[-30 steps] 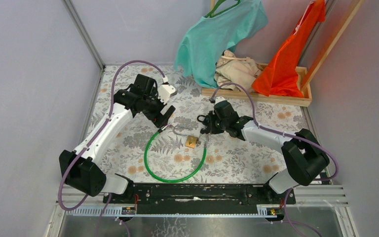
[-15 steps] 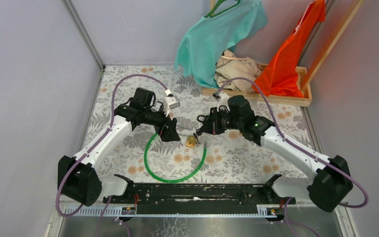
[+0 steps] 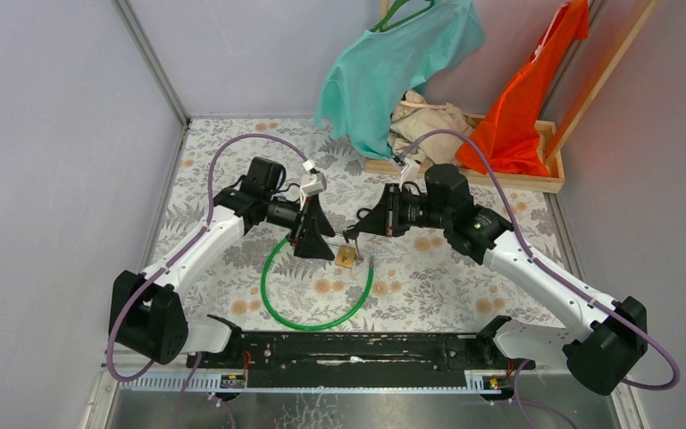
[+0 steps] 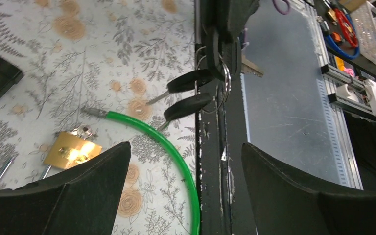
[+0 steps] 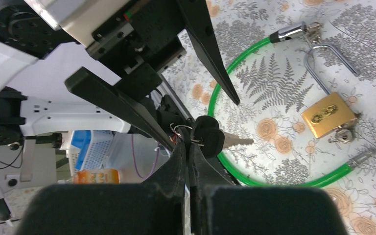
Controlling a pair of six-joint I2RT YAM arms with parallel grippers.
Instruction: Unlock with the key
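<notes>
A brass padlock (image 3: 347,257) lies on the flowered table, its steel shackle (image 5: 323,58) pointing mostly toward the left. A green cable loop (image 3: 317,308) curls in front of it, and both of the cable's metal ends lie near the lock. My right gripper (image 5: 188,147) is shut on a ring of black-headed keys (image 5: 208,137), held in the air just above and behind the padlock. One key's blade (image 5: 237,141) sticks out sideways. My left gripper (image 4: 186,145) is open right beside the hanging keys (image 4: 191,105), which dangle beyond its fingertips without touching them.
A wooden tray (image 3: 500,179) at the back right holds beige cloth, with a teal shirt (image 3: 393,63) and an orange cloth (image 3: 522,98) hanging over it. The black mounting rail (image 3: 366,344) runs along the near edge. Grey walls close in the left and right sides.
My right gripper has lifted the key ring off the table and swung it up. My left gripper came rightward until it stands next to the keys, its jaws slightly narrower.
</notes>
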